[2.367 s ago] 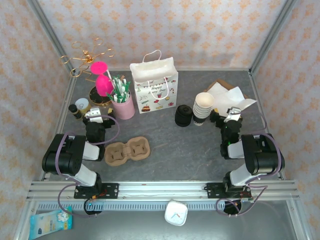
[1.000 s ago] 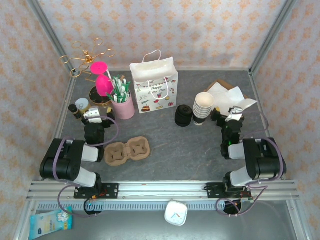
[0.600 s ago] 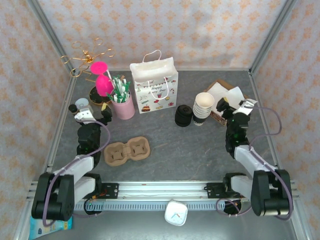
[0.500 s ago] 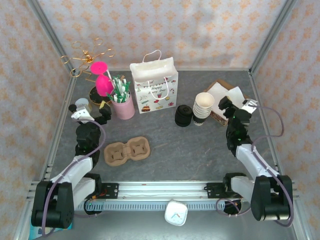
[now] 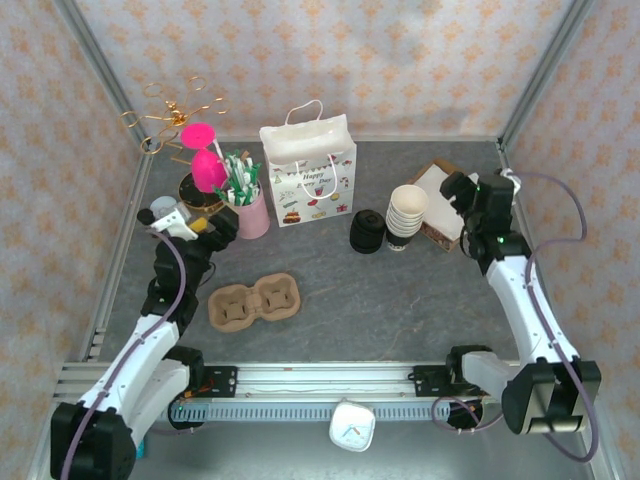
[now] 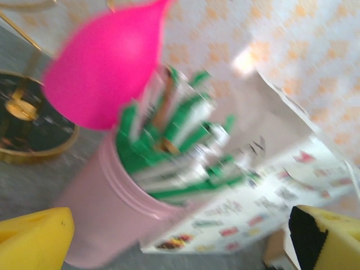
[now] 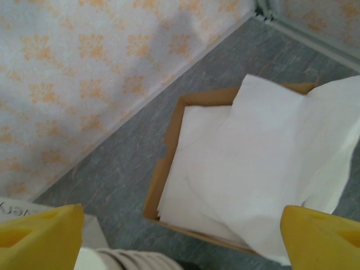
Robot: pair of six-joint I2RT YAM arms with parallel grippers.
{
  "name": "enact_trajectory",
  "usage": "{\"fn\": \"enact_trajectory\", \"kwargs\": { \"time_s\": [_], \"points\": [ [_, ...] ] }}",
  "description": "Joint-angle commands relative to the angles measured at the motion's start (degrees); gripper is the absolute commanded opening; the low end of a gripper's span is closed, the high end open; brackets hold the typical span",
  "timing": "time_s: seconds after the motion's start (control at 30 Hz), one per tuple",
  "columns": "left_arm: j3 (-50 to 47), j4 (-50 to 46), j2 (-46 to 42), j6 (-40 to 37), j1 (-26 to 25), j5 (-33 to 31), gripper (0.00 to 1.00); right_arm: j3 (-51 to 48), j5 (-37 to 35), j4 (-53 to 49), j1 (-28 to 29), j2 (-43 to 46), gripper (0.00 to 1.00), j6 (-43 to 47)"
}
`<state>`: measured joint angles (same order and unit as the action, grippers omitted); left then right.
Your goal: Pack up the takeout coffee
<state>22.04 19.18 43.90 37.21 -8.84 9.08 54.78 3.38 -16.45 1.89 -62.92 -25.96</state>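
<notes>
The takeout coffee as a single lidded cup is out of view. A stack of white-rimmed cups [image 5: 405, 214] stands right of centre, and a pile of black lids [image 5: 367, 231] sits just left of it. My left gripper [image 5: 214, 226] hangs open beside the pink straw cup [image 5: 246, 213]. In the left wrist view that gripper [image 6: 180, 242] has its yellow pads wide apart, with nothing between them. My right gripper [image 5: 458, 195] is open above the napkin box [image 5: 437, 234]. In the right wrist view it [image 7: 180, 239] holds nothing, and the cup stack's rim [image 7: 132, 260] shows at the bottom.
A white gift bag [image 5: 308, 170] stands open at the back centre. A brown two-cup carrier [image 5: 254, 300] lies front left. A pink ornament on a gold stand [image 5: 203, 165] rises behind the straw cup [image 6: 107, 214]. White napkins [image 7: 264, 169] fill the cardboard box [image 7: 167, 147].
Both arms have raised their grippers. The left gripper moved toward the pink straw cup, the right one up over the napkin box.
</notes>
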Motion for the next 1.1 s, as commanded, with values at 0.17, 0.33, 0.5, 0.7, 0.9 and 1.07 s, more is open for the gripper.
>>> {"fn": "enact_trajectory", "kwargs": {
  "time_s": [0.17,0.33,0.5,0.7,0.9,1.07],
  "points": [
    [3.09,-5.63,0.88,4.27,-17.48,-2.41,0.99,15.19,2.59,-25.27,7.24,-9.58,0.76,3.40],
    [5.08,-2.48,6.64,3.71,-26.40,-5.99,0.99,19.62,1.57,-29.72,9.18,-13.40,0.65,4.23],
    [7.52,-0.15,12.57,3.01,-29.98,-6.24,0.99,21.55,1.73,-31.05,10.65,-15.71,0.53,4.33],
    [10.50,0.24,16.41,0.64,-31.67,-6.16,0.99,22.17,2.69,-30.92,11.27,-17.82,0.40,4.80],
    [11.45,0.33,17.84,0.05,-32.29,-6.02,0.99,22.39,2.50,-30.93,11.33,-18.32,0.30,5.45],
    [11.84,0.73,18.67,-0.07,-32.47,-5.29,0.99,23.17,2.61,-31.51,11.38,-18.56,0.22,5.62]
  ]
}}
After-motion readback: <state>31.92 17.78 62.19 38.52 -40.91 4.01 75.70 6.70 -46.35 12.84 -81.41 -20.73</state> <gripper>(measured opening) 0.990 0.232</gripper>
